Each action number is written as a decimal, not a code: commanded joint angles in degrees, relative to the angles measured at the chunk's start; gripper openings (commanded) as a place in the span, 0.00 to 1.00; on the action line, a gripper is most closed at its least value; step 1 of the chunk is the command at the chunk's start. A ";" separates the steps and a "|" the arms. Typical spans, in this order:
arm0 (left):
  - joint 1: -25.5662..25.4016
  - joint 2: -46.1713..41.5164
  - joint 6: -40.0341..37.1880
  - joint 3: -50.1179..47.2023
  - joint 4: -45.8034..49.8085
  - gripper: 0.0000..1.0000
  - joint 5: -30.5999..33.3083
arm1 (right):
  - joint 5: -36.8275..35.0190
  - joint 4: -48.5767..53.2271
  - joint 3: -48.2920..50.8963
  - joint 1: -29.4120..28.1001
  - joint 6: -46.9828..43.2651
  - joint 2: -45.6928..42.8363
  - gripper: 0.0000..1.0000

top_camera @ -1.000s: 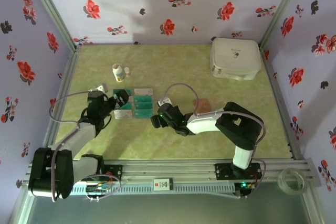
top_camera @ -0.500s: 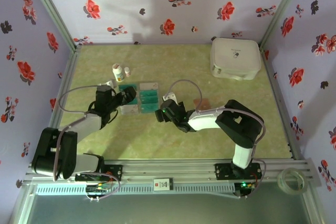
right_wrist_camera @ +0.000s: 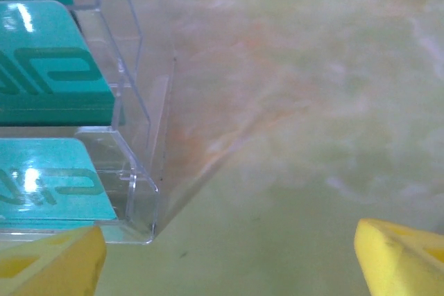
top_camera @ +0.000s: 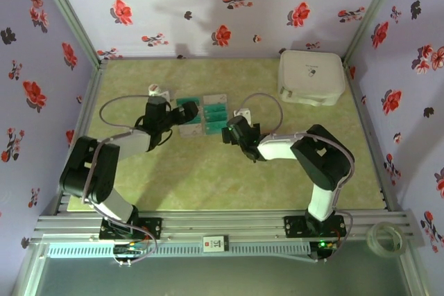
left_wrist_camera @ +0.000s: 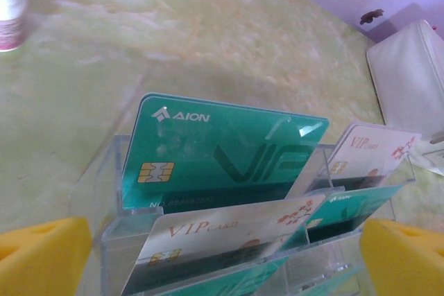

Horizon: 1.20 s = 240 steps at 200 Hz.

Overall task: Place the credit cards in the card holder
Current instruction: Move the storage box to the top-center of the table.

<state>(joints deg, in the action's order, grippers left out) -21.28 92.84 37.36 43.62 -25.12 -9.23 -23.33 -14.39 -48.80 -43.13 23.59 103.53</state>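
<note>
**A:** Claw status?

**B:** My left claw is spread wide with nothing pinched. Its pads flank the clear stand. I can't tell if they touch its side walls. My right claw is also wide open and empty.

**A:** Where are the credit cards?

**B:** They're racked in that stand. From the left claw they're dead ahead, centred between the fingers. They stand on edge, leaning away from me. The white VIP card is in the nearer row and the teal card is behind and above it.

**A:** Long axis?

**B:** It runs across the left claw, parallel to the line between the fingers. So the long edges face me, and the short ends point at each pad.

**A:** And the right claw?

**B:** The stand's corner is forward and to the left, just beyond the left finger. Straight ahead of it is bare table.

**A:** Which arm goes?

**B:** My call is the left: it's nearer and already lined up. I'd expect to need a wrist roll before pinching a card across its faces.
</note>
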 commanded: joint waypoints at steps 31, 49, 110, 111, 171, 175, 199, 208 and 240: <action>-3.37 7.83 -0.47 9.30 -2.72 1.00 -1.05 | 1.13 3.61 -3.03 5.17 0.05 -1.13 0.93; -4.03 10.21 -0.13 12.30 -2.15 1.00 -1.31 | 1.96 4.34 -3.32 6.56 -0.35 -1.65 0.94; -3.39 10.37 -2.73 15.56 -0.12 1.00 -1.49 | 3.16 8.89 1.41 9.63 -1.67 -12.53 0.99; -3.36 10.27 -2.78 15.55 -0.11 1.00 -1.49 | 3.10 9.05 1.55 9.73 -1.69 -12.68 0.99; 1.56 2.54 -1.73 11.40 1.05 1.00 -1.49 | 6.36 24.40 5.54 15.20 3.25 -28.77 0.99; 1.65 1.82 -1.82 11.12 1.31 1.00 -1.49 | 7.68 25.57 5.68 15.74 3.67 -29.54 0.99; 1.67 -2.76 -2.35 11.04 7.28 1.00 -1.40 | 14.93 31.57 7.95 18.81 8.07 -34.72 0.96; 1.64 -4.49 -2.41 11.14 10.62 1.00 -1.40 | 17.77 32.76 9.59 20.37 10.45 -36.71 0.93; 0.31 -11.78 -2.08 9.02 20.63 1.00 -0.69 | 28.49 32.22 18.05 26.40 18.78 -44.56 0.83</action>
<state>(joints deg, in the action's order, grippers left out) -19.92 86.26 36.29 54.98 -14.52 -10.13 -5.52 13.69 -36.36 -19.90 33.76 63.68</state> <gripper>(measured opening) 0.997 0.861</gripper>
